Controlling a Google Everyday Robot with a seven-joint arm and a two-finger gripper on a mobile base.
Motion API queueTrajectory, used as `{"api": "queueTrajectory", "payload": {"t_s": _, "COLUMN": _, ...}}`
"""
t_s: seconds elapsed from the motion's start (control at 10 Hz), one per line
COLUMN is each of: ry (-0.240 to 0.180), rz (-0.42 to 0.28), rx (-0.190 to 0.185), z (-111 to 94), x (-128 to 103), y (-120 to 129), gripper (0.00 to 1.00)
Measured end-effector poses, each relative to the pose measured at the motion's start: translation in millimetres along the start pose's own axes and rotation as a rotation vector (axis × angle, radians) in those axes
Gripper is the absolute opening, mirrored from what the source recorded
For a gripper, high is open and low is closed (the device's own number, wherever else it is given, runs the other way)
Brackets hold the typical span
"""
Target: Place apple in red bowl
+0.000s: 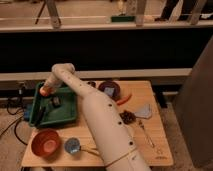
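Observation:
The apple (pixel 45 91), small and orange-red, is at the tip of my gripper (pixel 47 89), over the far left corner of the green tray (pixel 65 117). The gripper reaches down from the arm's bend at the upper left and looks shut on the apple. The red bowl (pixel 46 142), round with a lighter inside, stands at the table's front left corner, below the tray and well in front of the gripper. My white arm (pixel 102 125) crosses the middle of the table and hides part of it.
A small blue cup (pixel 73 145) stands right of the red bowl. A dark maroon bowl (pixel 109 90) is at the back, with a slim orange item (pixel 123 99) beside it. A dark cluster (pixel 128 117), a grey piece (pixel 145 111) and a utensil (pixel 145 133) lie on the right. Dark items lie in the tray.

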Motion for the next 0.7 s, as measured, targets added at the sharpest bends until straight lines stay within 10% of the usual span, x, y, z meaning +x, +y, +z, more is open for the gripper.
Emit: {"api": "queueTrajectory", "payload": {"t_s": 0.7, "ry": 0.015, "rz": -0.001, "rx": -0.011, "z": -48.6, "x": -3.2, "y": -16.9, "gripper": 0.0}}
